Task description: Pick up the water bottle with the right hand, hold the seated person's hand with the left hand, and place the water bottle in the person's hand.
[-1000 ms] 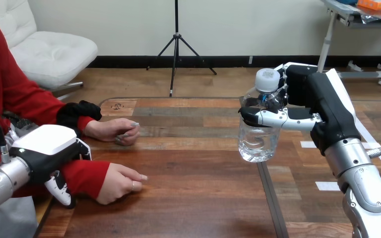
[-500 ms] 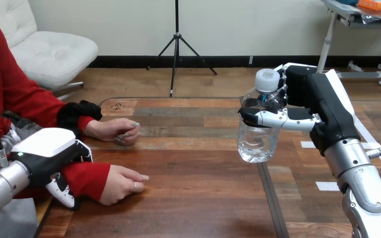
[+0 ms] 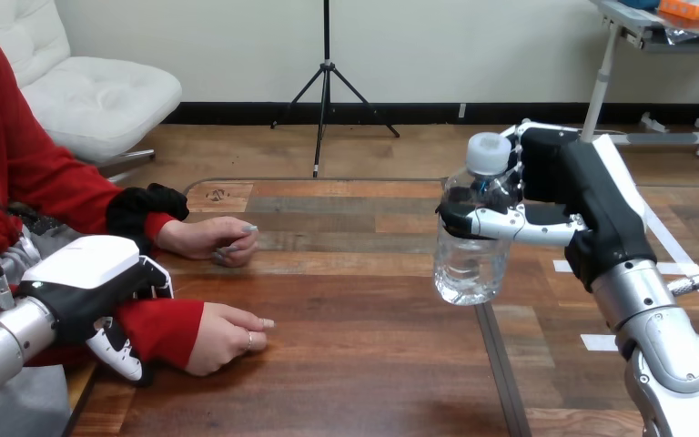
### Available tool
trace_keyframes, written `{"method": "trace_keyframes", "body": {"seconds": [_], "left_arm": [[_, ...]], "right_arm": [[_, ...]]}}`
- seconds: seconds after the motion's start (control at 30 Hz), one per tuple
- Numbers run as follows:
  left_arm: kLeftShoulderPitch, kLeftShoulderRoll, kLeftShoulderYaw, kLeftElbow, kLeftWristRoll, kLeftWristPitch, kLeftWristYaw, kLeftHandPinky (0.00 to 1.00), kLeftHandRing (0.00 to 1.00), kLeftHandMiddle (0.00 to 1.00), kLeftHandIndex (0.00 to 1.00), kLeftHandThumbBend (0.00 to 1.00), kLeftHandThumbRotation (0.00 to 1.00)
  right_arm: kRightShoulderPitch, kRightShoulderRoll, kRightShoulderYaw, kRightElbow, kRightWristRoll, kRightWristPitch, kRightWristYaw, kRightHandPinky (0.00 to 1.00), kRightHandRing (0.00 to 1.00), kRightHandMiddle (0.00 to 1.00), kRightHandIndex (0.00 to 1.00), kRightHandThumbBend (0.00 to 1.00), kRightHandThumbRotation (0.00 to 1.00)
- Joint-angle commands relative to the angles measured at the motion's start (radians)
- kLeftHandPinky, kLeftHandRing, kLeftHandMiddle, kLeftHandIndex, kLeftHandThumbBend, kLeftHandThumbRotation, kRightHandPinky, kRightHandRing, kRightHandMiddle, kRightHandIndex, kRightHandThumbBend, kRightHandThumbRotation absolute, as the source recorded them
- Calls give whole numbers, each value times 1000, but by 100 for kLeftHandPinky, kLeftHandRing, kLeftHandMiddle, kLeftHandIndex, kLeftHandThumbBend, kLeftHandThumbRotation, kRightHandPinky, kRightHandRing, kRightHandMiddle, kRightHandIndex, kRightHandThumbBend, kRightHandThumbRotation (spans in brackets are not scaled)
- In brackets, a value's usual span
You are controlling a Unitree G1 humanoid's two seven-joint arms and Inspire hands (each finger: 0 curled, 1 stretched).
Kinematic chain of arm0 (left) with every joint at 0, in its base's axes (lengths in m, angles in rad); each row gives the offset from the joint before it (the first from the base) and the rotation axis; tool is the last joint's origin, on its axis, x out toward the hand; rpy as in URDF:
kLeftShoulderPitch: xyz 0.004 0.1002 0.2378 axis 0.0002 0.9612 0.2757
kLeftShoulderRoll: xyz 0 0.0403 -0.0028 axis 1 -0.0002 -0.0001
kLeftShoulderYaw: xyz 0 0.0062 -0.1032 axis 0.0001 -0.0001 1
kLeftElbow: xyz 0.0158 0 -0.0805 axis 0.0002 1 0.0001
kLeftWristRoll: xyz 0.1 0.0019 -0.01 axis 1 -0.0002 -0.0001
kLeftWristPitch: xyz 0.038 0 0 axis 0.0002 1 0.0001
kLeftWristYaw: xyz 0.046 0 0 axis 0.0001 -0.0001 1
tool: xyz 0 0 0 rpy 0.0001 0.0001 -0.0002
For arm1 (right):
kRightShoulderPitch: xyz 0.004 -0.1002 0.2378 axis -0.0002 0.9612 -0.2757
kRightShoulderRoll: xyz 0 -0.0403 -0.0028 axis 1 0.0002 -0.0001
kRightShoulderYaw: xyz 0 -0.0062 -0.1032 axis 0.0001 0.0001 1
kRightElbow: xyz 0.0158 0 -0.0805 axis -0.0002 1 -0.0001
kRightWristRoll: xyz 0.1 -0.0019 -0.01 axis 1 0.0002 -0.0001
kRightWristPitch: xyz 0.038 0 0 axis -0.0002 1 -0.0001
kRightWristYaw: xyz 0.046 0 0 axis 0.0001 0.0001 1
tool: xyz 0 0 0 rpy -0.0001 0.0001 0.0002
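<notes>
The right hand (image 3: 560, 196) has its fingers (image 3: 501, 221) wrapped round the water bottle (image 3: 467, 259), which is upright in the air above the bench (image 3: 355, 373), right of its middle. The left hand (image 3: 82, 282) lies over the red-sleeved forearm (image 3: 159, 323) at the left edge. Whether it grips is hidden. The person's nearer hand (image 3: 223, 339) rests knuckles-up, so the handover probably needs it opened first, then the bottle carried left.

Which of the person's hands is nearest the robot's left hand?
The hand lower in view, right beside the left hand; the other hand rests farther up the table.
</notes>
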Motion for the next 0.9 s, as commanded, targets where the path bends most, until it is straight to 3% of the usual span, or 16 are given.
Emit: {"method": "trace_keyframes", "body": {"seconds": [0.0, 0.87], "left_arm": [[-40, -45, 45, -38, -45, -25, 17, 45, 47, 51, 52, 85, 0], [-24, -45, 80, -48, -84, -76, 13, 40, 43, 47, 49, 85, 0]], "right_arm": [[-62, 10, -8, -12, 11, -40, -6, 22, 28, 38, 42, 85, 0], [-87, 12, -5, 55, 16, -76, 8, 22, 28, 38, 41, 86, 0]]}}
